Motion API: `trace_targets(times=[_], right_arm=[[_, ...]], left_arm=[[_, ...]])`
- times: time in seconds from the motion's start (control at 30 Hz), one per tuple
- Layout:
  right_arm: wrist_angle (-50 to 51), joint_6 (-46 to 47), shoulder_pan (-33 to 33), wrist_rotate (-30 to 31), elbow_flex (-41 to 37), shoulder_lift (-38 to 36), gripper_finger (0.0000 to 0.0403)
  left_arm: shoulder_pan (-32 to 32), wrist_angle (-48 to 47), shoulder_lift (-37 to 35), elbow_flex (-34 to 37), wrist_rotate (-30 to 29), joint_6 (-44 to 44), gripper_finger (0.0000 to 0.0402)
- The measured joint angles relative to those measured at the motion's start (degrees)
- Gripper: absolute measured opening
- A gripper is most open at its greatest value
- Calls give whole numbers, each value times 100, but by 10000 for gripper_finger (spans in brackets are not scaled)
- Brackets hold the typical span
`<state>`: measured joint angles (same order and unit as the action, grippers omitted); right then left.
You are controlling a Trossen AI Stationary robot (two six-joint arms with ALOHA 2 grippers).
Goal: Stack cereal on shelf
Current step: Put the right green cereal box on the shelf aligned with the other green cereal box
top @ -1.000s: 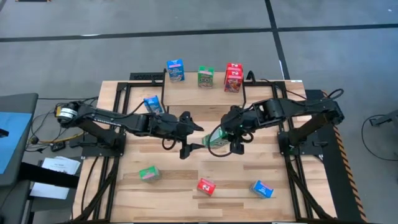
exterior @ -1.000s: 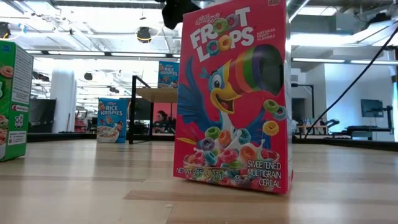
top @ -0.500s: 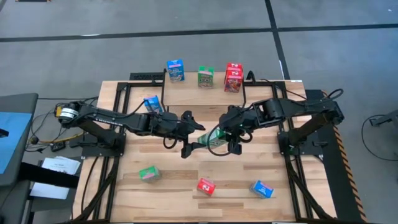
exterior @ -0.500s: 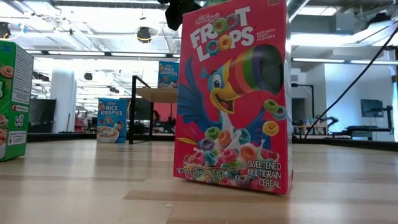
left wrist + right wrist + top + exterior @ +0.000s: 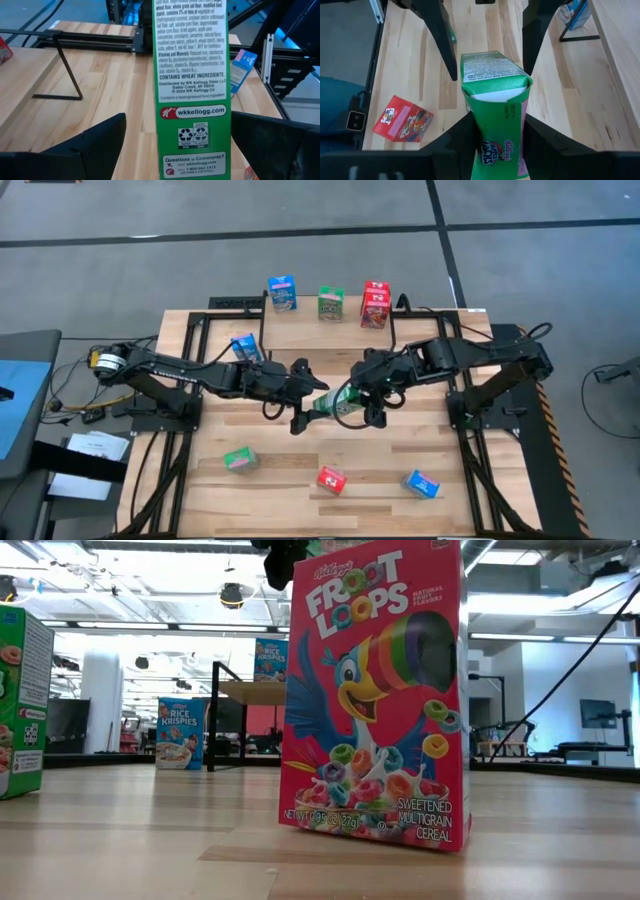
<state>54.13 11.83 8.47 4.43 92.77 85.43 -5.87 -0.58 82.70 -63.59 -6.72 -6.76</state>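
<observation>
A green cereal box (image 5: 338,402) hangs above the table's middle with my right gripper (image 5: 366,398) shut on it. Its free end (image 5: 190,100) reaches between the fingers of my left gripper (image 5: 300,397), which stands open; those fingers (image 5: 442,45) are on either side of the box and apart from it. The shelf (image 5: 330,330) stands at the far side. On it a blue (image 5: 282,293), a green (image 5: 331,303) and two red boxes (image 5: 375,305) stand upright. My right gripper pinches the green box between its two fingers, on two opposite sides (image 5: 476,131) near the end away from the left gripper. The fingers lie along the box, slanting down from the table's right. The box is lifted clear, its long axis toward the left gripper.
A blue box (image 5: 245,348) stands on the table at the shelf's left end. Near the front edge are a green (image 5: 238,460), a red (image 5: 332,479) and a blue box (image 5: 422,483). The low view is filled by the red box (image 5: 375,690).
My right gripper has tipped a little, and the green box's free end has gone slightly toward the table's left, farther between the left gripper's open fingers. The left gripper has kept still.
</observation>
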Motion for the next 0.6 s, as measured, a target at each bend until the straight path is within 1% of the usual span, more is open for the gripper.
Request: trace_targets(times=[0.33,0.43,0.6], right_arm=[[2,7,0,0,0,0,160],[2,10,0,2,-2,0,160],[4,10,0,7,-2,0,160]], left_arm=[[1,1,-2,0,0,-6,331],[2,2,-2,0,13,-7,310],[2,7,-2,0,31,28,259]])
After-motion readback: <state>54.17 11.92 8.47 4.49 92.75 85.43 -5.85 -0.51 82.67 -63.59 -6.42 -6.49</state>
